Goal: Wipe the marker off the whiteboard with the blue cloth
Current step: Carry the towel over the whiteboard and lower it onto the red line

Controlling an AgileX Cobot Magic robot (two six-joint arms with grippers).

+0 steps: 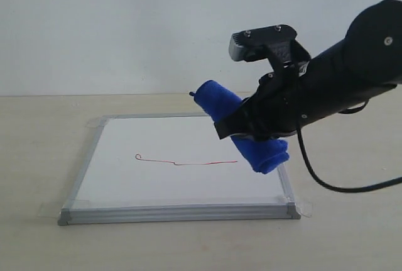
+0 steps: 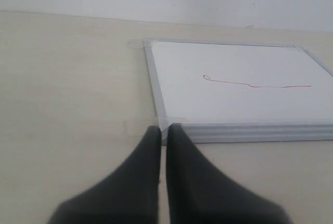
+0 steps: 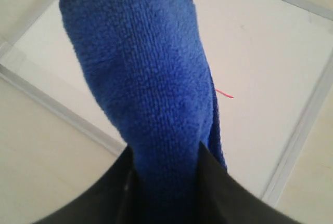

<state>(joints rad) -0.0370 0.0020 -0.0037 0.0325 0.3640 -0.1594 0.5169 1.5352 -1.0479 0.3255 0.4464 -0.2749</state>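
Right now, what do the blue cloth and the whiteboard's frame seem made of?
The blue cloth: probably plush microfibre, matte; its surface shows a fuzzy, dense pile. The whiteboard frame: likely aluminium, satin silver-grey; lengthwise ridges run along its front rail.

No legible text, label, brand or number in any view. Only drawn sign: red marker line (image 1: 188, 163) on whiteboard (image 1: 125, 186), a thin stroke with a small loop at one end and a slight step midway. Not readable as a letter or digit. Full stroke also visible in left wrist view. Only a short red end visible beside blue cloth (image 3: 145, 78) in right wrist view.
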